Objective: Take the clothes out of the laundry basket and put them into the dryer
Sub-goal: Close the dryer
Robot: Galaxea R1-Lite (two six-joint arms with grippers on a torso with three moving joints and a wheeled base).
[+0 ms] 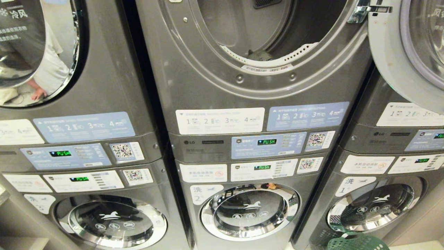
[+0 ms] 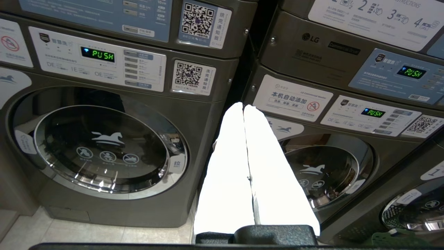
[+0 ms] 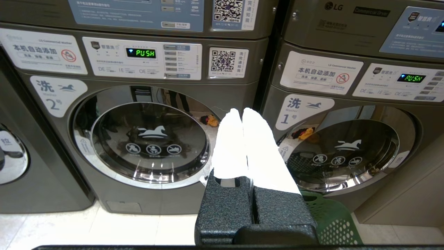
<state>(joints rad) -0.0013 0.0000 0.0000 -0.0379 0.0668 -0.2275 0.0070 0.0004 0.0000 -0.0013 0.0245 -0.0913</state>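
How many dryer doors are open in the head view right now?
1: the middle dryer, its door swung right. The left dryer's door is shut; the right stack's top is hidden.

- A self-service laundrette: three grey stacked machines (image 1: 242, 146) stand side by side, a dryer above a front-loading washer in each.
- Beyond the right gripper (image 3: 242, 113), washer doors carry numbered labels (image 3: 57, 92) and a "Commercial Washer" sticker (image 3: 43, 52).
- Payment QR codes (image 3: 228, 62), step-by-step instruction stickers (image 1: 219, 121) and green "PUSH" displays (image 3: 145, 53) sit on every panel.
- A green laundry basket (image 3: 329, 218) stands on the tiled floor (image 3: 104, 225) just beside that gripper.
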